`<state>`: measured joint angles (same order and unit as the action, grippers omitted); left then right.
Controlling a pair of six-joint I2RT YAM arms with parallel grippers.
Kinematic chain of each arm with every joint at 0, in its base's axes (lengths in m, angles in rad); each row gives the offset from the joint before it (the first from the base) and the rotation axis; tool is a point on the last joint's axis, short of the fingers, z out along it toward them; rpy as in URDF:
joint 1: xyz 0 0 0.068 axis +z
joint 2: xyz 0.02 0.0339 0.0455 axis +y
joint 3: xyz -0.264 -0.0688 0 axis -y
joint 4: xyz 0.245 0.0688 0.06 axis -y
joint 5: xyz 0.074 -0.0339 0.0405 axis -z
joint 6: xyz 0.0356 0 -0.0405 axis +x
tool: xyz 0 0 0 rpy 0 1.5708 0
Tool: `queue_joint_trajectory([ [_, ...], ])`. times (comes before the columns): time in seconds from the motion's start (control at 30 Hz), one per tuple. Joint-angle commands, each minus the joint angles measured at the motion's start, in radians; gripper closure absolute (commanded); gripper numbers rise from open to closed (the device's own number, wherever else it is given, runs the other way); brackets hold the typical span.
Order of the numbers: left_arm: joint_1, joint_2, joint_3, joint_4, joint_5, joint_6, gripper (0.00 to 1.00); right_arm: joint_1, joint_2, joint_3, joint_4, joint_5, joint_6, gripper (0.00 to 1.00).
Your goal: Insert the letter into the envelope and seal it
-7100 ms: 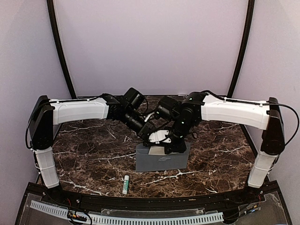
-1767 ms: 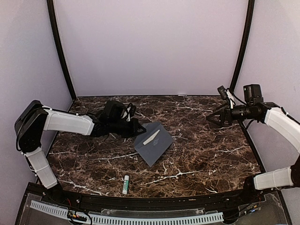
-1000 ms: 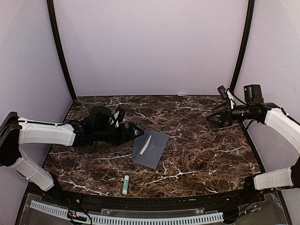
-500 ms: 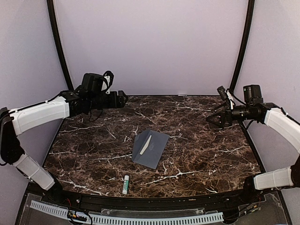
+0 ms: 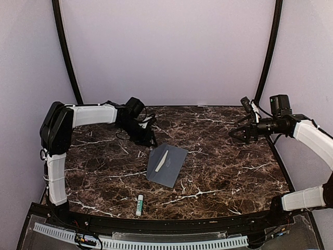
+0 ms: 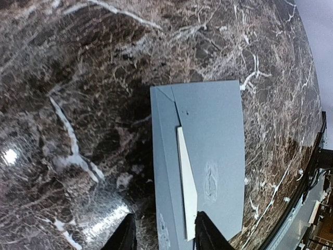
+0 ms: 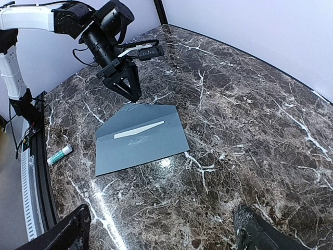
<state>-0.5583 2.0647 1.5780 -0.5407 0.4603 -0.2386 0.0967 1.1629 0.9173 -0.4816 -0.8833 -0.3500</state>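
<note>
The slate-blue envelope (image 5: 167, 165) lies flat at the table's middle, seen also in the wrist views (image 6: 216, 151) (image 7: 143, 148). Only a narrow cream strip of the letter (image 5: 162, 160) (image 6: 188, 187) (image 7: 138, 129) shows along the flap's edge; the rest is hidden inside. My left gripper (image 5: 149, 139) (image 6: 164, 240) (image 7: 125, 83) hovers low at the envelope's far-left corner. Its jaws stand apart with nothing between them, pointing down over the flap side. My right gripper (image 5: 239, 132) (image 7: 161, 240) hangs wide open far off at the right, facing the envelope.
A white-and-green glue stick (image 5: 139, 204) (image 7: 59, 154) lies near the front edge, left of the envelope. The dark marble table (image 5: 223, 166) is bounded by a black rail in front and lilac walls on the other sides.
My left arm has swung down from the raised back-left position to the envelope's far corner, and its jaws have narrowed. The envelope has turned, and my right arm has risen away to the right and opened wide.
</note>
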Motion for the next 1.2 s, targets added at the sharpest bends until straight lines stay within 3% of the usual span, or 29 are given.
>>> queue_joint_trajectory([
  [0.0, -0.023, 0.016, 0.036, -0.076, 0.037, -0.012, 0.63, -0.002, 0.01, 0.008, -0.021, -0.017, -0.029, 0.09],
  [0.23, -0.054, 0.091, 0.101, -0.104, -0.022, -0.055, 0.66, -0.003, 0.011, 0.01, -0.033, -0.02, -0.038, 0.09],
  [0.33, -0.054, 0.112, 0.132, -0.124, -0.058, -0.065, 0.73, -0.002, 0.004, 0.008, -0.034, -0.019, -0.039, 0.09],
  [0.57, -0.055, 0.122, 0.145, -0.131, -0.015, -0.075, 0.98, -0.002, 0.016, 0.009, -0.037, -0.017, -0.047, 0.1],
  [0.7, -0.055, 0.1, 0.128, -0.119, -0.012, -0.126, 1.0, -0.002, 0.021, 0.01, -0.042, -0.019, -0.047, 0.1],
  [0.83, -0.055, 0.021, 0.03, 0.019, -0.022, -0.242, 1.0, -0.002, 0.022, 0.011, -0.043, -0.019, -0.048, 0.11],
  [1.07, -0.055, -0.135, -0.265, 0.446, -0.036, -0.555, 1.0, -0.001, 0.035, 0.013, -0.046, -0.02, -0.052, 0.11],
  [1.17, -0.055, -0.163, -0.317, 0.496, -0.062, -0.603, 1.0, -0.001, 0.039, 0.015, -0.051, -0.022, -0.054, 0.11],
])
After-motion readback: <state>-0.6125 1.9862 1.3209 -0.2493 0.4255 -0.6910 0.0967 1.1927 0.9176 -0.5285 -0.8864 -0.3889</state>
